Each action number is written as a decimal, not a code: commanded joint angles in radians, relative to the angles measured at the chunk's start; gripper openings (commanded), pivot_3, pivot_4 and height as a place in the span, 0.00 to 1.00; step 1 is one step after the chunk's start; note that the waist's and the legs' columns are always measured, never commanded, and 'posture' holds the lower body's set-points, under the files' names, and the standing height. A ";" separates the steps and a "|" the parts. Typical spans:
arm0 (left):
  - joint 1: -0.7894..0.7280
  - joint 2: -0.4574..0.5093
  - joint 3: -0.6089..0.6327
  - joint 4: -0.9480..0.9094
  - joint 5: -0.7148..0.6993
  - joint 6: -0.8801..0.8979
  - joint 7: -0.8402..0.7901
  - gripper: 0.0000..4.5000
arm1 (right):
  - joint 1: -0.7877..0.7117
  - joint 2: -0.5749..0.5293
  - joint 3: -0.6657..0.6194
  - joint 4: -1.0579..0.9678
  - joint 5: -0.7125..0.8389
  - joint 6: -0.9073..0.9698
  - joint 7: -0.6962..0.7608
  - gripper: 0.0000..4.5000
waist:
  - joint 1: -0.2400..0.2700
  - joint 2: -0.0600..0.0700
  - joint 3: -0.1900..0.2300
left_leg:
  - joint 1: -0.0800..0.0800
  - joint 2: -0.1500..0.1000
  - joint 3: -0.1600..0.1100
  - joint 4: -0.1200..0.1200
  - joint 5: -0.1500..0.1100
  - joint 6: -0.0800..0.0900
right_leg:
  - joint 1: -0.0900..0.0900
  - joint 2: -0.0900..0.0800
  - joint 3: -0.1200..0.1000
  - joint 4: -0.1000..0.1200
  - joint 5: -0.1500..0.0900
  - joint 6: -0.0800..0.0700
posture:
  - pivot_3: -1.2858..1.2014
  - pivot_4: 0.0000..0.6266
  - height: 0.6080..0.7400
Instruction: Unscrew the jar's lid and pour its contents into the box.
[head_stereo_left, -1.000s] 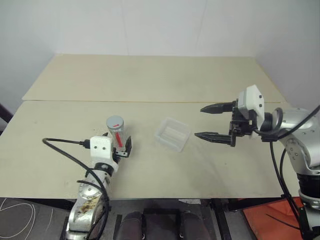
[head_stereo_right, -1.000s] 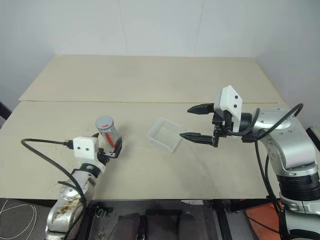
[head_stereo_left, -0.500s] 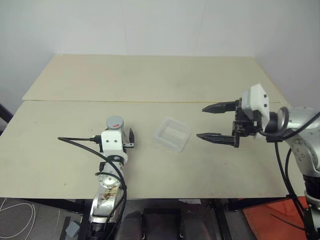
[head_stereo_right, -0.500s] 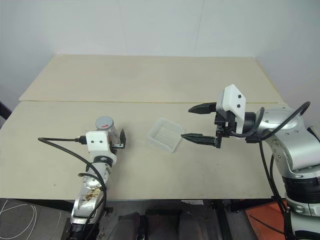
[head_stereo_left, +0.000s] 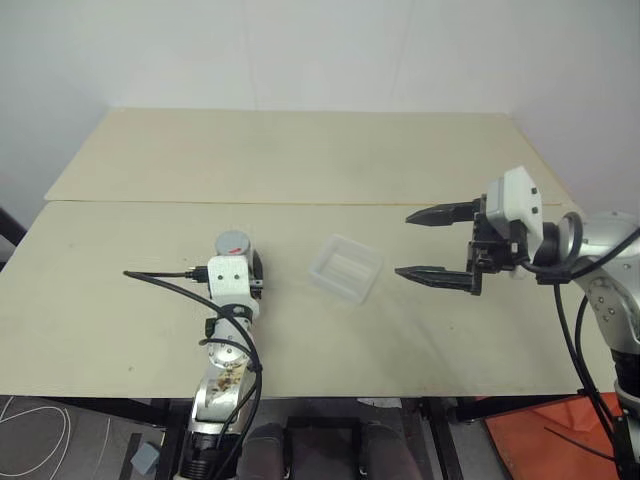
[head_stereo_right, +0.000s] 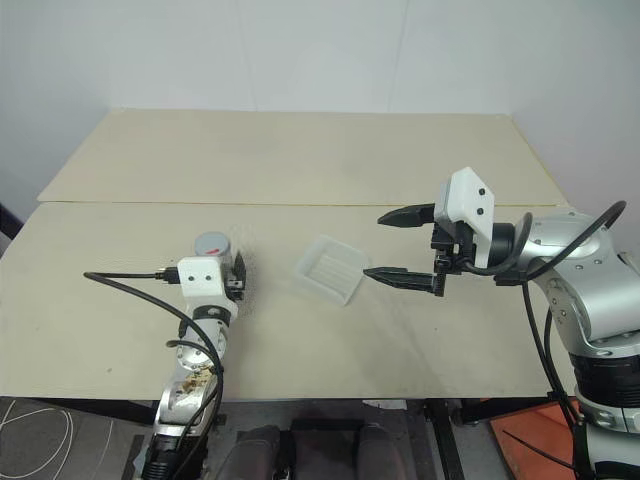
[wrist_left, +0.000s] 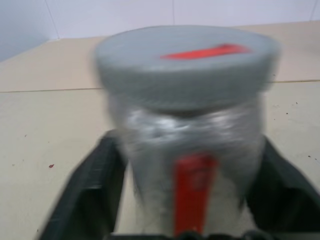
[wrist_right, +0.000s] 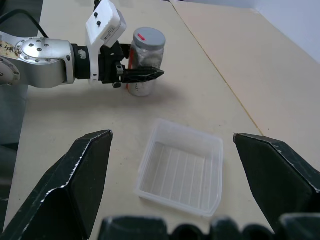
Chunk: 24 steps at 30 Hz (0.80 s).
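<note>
Left wrist view: left gripper (wrist_left: 192, 220) closing around jar (wrist_left: 192, 165) on table's (head_stereo_left: 120, 330) left part, right gripper (head_stereo_left: 440, 243) wide open; weak hold could tip jar during lid (wrist_left: 185, 62) unscrewing.

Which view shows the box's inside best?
The right wrist view: it looks down into the box, showing its ridged floor with nothing in it, between the open right gripper fingers. The eye views show the box small on the table, its floor hard to read.

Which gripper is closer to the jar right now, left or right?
Left. The left gripper has its fingers on either side of the jar; the right gripper hangs open beyond the box, apart from it.
</note>
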<state>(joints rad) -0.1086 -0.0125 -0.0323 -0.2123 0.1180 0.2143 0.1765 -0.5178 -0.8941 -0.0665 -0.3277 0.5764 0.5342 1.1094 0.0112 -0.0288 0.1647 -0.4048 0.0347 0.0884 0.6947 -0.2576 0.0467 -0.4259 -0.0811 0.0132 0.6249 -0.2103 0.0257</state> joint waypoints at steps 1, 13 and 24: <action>-0.011 0.002 -0.004 -0.022 0.015 -0.031 -0.002 0.44 | -0.001 -0.006 -0.042 -0.040 0.030 0.008 -0.008 1.00 | 0.000 0.000 0.000 | 0.000 0.000 0.000 0.000 0.000 0.000 | 0.000 0.000 0.000 0.000 0.000 0.000 | 0.52 0.24 1.00; -0.013 0.224 0.164 -0.115 -0.292 0.100 -0.374 0.43 | -0.031 0.079 0.018 -0.065 0.051 -0.004 -0.026 1.00 | -0.004 0.000 0.000 | 0.000 0.000 0.000 0.000 0.000 0.000 | -0.001 0.000 0.000 0.001 0.000 0.000 | 0.52 0.24 1.00; -0.232 0.802 0.326 0.060 -0.766 0.363 -1.143 0.43 | -0.120 0.190 0.092 0.027 0.016 -0.020 -0.029 1.00 | -0.014 0.000 0.000 | -0.001 0.001 0.000 0.000 0.000 -0.001 | -0.002 0.001 -0.002 0.000 0.000 0.000 | 0.52 0.24 1.00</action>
<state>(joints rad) -0.3179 0.7640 0.2955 -0.1488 -0.5988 0.5610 -0.8827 -0.6099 -0.7046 0.0336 -0.3002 0.5953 0.5318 1.0869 -0.0029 -0.0288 0.1649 -0.4062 0.0354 0.0890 0.6947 -0.2573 0.0460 -0.4282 -0.0804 0.0112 0.6256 -0.2108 0.0256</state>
